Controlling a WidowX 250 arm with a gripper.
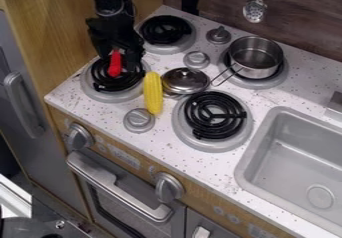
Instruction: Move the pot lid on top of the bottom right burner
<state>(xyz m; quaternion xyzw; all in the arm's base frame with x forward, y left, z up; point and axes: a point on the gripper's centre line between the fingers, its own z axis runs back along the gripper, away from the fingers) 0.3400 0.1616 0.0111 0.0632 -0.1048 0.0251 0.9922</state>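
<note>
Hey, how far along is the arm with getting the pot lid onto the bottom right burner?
The move doesn't look done: the pot lid sits up and left of the bottom right burner, not on it. The lid isn't in the claw, which is over the bottom left burner by a red item; I can't tell if that's held. Grasping, moving and placing the lid remain.

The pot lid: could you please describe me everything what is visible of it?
The pot lid is round, shiny and silvery, apparently metal, with dark reflections across its top. It lies near the middle of the stove, between the yellow corn and the handle of the pot. It is beyond the bottom right burner, not on top of it. Its left edge is right beside the corn and its right edge close to the handle; whether either touches it, I cannot tell.
</note>
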